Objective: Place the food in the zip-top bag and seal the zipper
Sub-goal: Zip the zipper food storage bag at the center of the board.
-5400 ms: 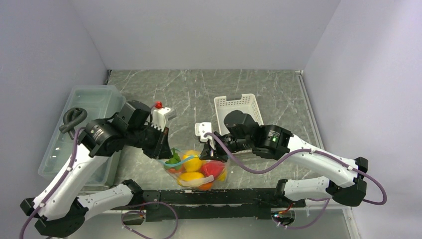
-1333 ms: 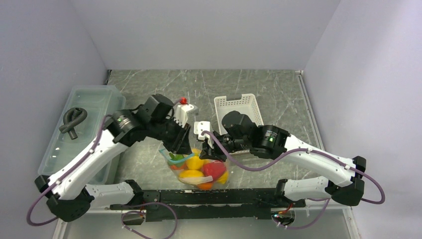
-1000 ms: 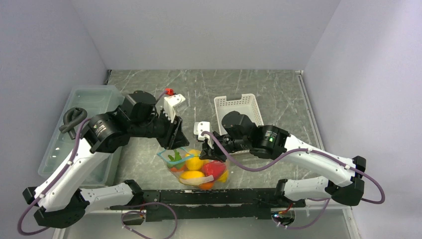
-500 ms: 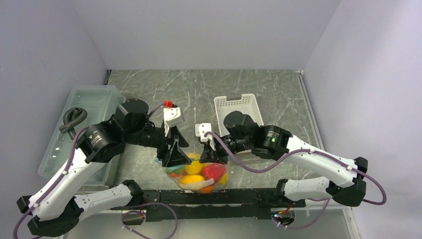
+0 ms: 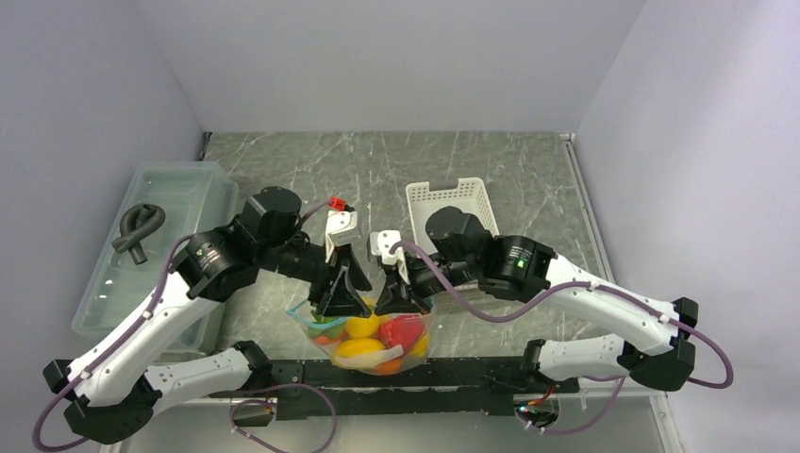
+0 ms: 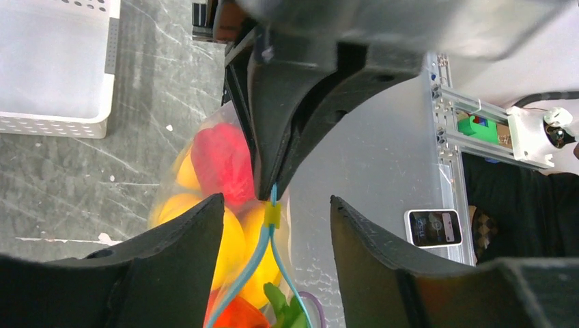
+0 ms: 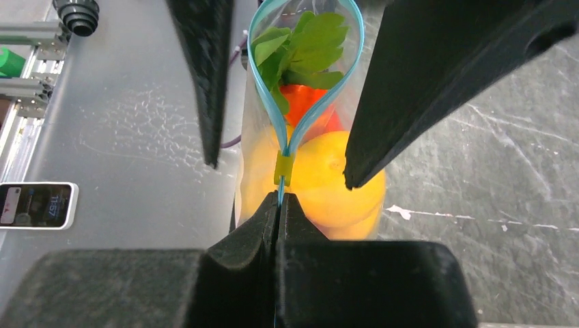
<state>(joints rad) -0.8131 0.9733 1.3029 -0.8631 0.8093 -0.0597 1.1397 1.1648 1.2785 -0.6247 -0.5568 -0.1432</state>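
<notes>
The clear zip-top bag (image 5: 370,351) sits at the table's near middle, holding the food: yellow fruits (image 5: 363,327), a red pepper (image 5: 403,329), a green leafy piece (image 7: 300,41) and something orange (image 7: 307,102). My right gripper (image 7: 278,198) is shut on one end of the teal zipper (image 7: 267,109). A small yellow slider (image 7: 283,167) sits just beyond its tips. Past the slider the two strips part into an open loop. My left gripper (image 6: 276,201) is open, one finger on each side of the zipper (image 6: 263,249) at the slider (image 6: 272,215), touching nothing.
A white perforated basket (image 5: 453,200) stands behind the right arm. A translucent lidded bin (image 5: 127,283) with a black hose (image 5: 137,226) on it lies at the left. A metal rail (image 5: 453,373) runs along the near edge, with a phone (image 6: 432,227) on the grey ledge.
My left gripper has swung in from the bag's back-left, opened, and come up astride the zipper beside the right gripper. The right gripper has kept its hold; the bag shifted a little.
</notes>
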